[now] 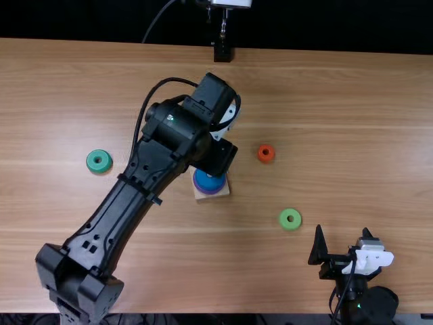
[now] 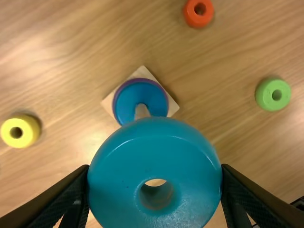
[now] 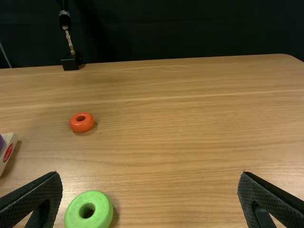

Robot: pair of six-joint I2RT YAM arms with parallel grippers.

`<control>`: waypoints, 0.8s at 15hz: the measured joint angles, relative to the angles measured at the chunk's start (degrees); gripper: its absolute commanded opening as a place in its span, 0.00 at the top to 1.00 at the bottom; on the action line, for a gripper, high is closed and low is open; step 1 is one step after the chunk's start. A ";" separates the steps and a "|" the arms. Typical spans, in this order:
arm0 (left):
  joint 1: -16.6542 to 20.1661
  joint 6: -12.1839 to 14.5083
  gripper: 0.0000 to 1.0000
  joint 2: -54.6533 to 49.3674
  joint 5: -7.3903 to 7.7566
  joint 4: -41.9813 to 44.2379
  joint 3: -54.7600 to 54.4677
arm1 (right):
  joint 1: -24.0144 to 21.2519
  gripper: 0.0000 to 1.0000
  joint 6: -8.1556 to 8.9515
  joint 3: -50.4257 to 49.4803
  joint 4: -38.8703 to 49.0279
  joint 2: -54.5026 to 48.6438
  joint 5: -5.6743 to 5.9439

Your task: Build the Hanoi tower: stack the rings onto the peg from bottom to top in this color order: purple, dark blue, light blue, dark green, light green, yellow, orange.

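Near the peg (image 2: 141, 111), the left gripper (image 2: 155, 171) pinches the light blue ring (image 2: 192, 159); the right gripper (image 3: 149, 173) is spread wide. If the ring drops crooked, it could bump the peg and fall.

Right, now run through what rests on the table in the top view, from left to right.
Dark green ring → wooden base with the purple ring and dark blue ring stacked on it → orange ring → light green ring.
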 measured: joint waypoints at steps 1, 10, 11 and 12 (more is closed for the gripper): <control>-0.33 -0.07 1.00 0.61 0.00 0.00 0.00 | -0.02 0.00 0.02 0.00 0.04 0.00 0.02; -0.42 -0.35 1.00 1.57 -0.02 0.81 0.13 | 0.00 0.00 0.02 0.00 -0.02 0.00 0.02; -0.39 -0.37 1.00 2.03 -0.04 0.94 0.87 | 0.00 0.00 0.00 0.00 0.00 0.00 0.00; -0.42 -0.39 1.00 2.27 0.00 1.01 1.20 | 0.00 0.00 0.00 0.00 0.00 0.00 0.00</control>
